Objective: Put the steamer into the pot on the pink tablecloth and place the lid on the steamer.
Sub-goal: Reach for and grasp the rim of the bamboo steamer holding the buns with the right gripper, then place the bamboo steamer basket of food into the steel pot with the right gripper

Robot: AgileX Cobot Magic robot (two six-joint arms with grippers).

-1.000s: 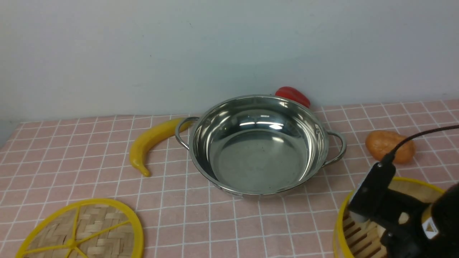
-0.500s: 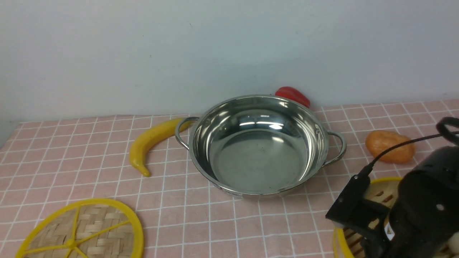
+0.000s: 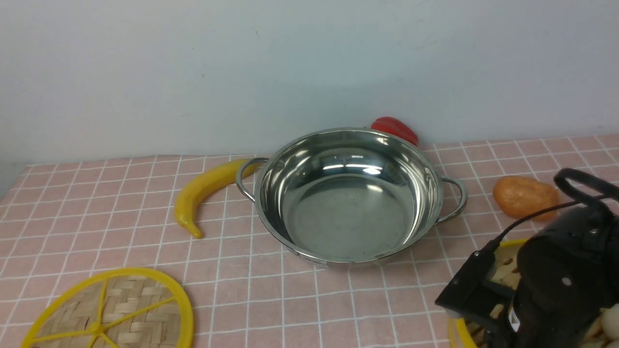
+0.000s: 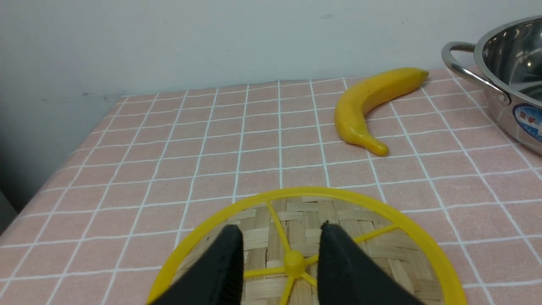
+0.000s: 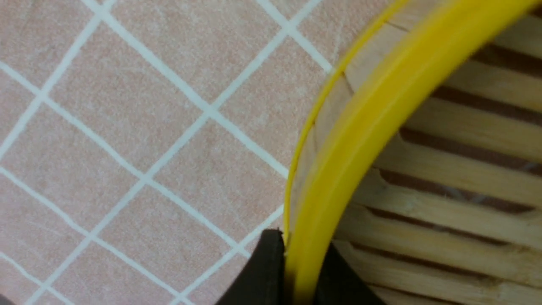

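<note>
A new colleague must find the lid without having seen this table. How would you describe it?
On the pink tablecloth, find the shiny pot in the middle, then look to the near left corner, in front of the banana. The lid lies flat there: a woven disc with yellow spokes meeting at a hub, unlike the upright-walled, slat-floored steamer at near right.

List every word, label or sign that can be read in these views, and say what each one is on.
Blue oval sticker on the pot's outer wall: white characters, too blurred to read.
Small white label on the right arm: too small to read.
No other text shows in any view.
</note>
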